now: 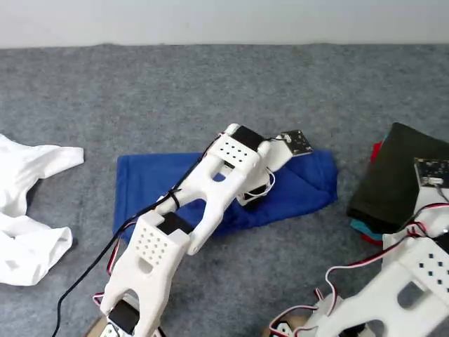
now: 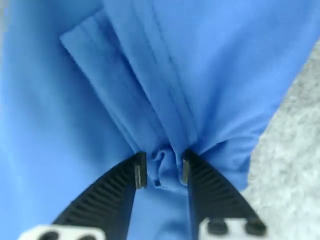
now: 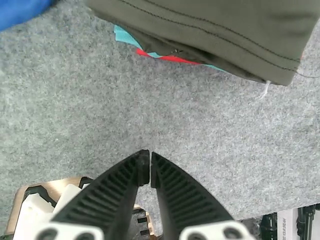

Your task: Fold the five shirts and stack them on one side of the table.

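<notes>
**A:** Left gripper is pinching a small bunch of the blue shirt, jaws closed on it beside a folded edge. Right gripper is sitting closed on nothing over the grey table, near the stack.

**B:** Risk I'm seeing: it's biting only a narrow tuck of cloth. If it's pulling that across, the fabric could be slipping out. The layers underneath could also be dragging and opening the pleats.

**A:** Agreed. It's also holding one spot only, so any fold is likely landing skewed. The right arm isn't pinning anything down.

**B:** Where's the shirt lying?

**A:** The high view is showing it mid-table as a wide, partly folded strip, with the left arm reaching across it. The stack is sitting on the right arm's side, dark shirt on top. The white shirt is lying crumpled on the opposite side, well apart.

**B:** What are the wrist views adding?

**A:** The left wrist is showing the actual grip and the pleat lines, which the arm is hiding from above. The right wrist is showing a teal layer and a red layer peeking out under the dark hem.
</notes>
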